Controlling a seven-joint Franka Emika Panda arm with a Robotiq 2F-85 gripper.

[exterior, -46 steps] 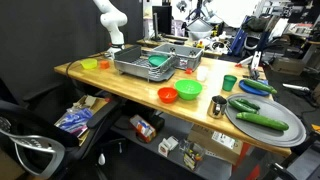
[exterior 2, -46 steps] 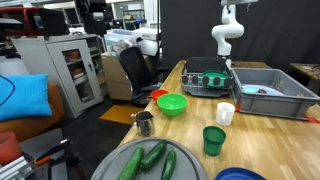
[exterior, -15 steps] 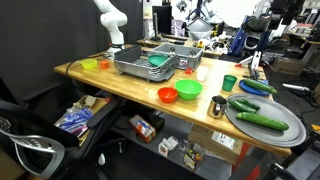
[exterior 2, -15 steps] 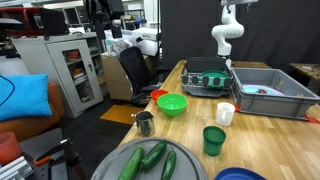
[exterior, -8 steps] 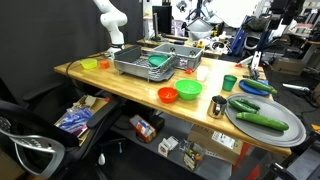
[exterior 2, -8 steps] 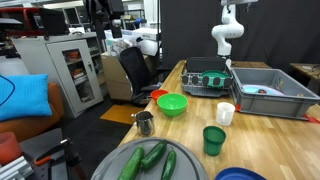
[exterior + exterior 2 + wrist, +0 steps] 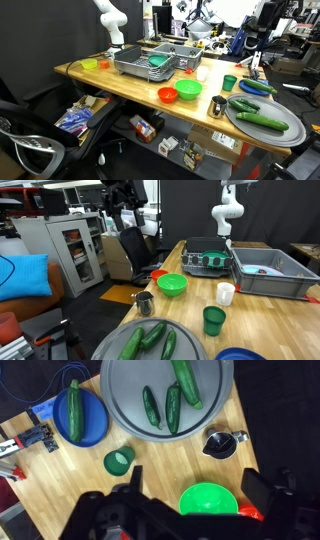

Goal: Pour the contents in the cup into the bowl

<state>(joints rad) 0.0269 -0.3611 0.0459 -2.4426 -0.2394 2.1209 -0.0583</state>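
On the tabletop (image 7: 62, 485), in the wrist view, the green cup (image 7: 118, 461) stands upright, just beyond the left jaw and a little left of the gap. A steel cup (image 7: 220, 444) stands farther right. I cannot tell which of them holds anything. The green bowl (image 7: 210, 500) lies off to one side of the gripper (image 7: 203, 488), whose jaws are spread wide and empty, high over the things. The reach, I judge, is forward and left for the green cup or forward and right for the steel one. The bowl lies between them and nearer.
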